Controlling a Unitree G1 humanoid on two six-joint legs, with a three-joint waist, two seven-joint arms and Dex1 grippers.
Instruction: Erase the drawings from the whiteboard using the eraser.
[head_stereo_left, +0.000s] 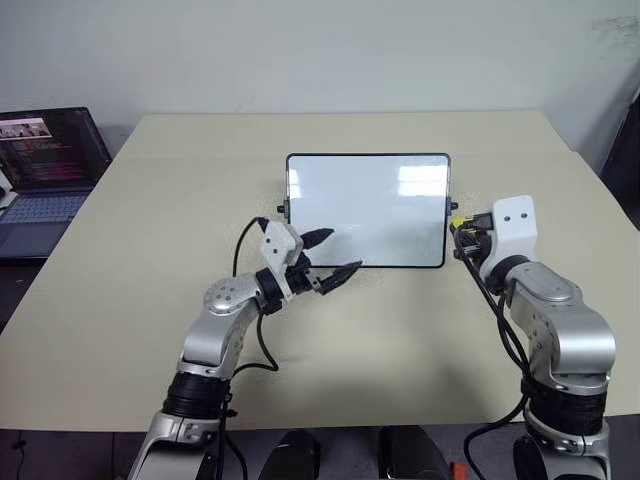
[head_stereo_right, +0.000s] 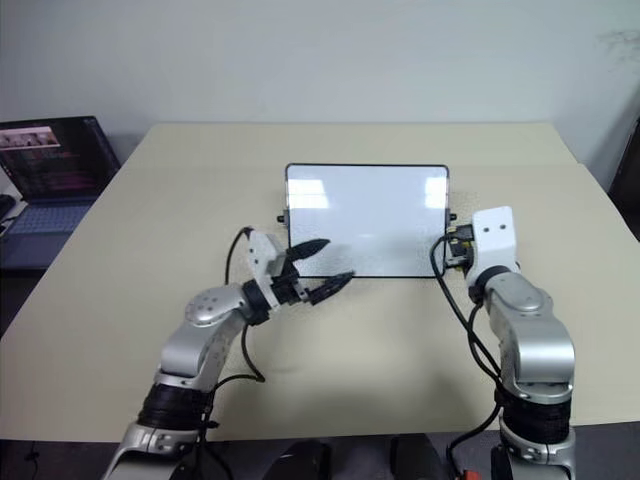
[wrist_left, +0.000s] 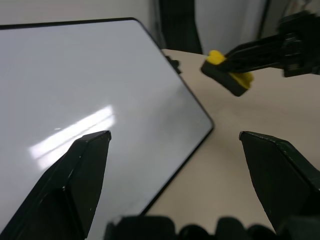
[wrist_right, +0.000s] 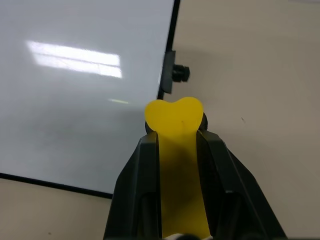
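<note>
On the beige table | whiteboard stands upright at centre, its face blank | my right gripper pinches the yellow eraser just off the board's right edge; my left gripper is spread at its lower-left corner | laptop far left

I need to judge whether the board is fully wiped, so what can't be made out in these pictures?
- Whiteboard: its lower-left corner is hidden in the head views by the open left gripper, so faint drawings there can't be ruled out.
- Eraser: its dark underside is hidden in the right wrist view by the right gripper's fingers.
- Laptop: cut off by the head view's left edge.
</note>
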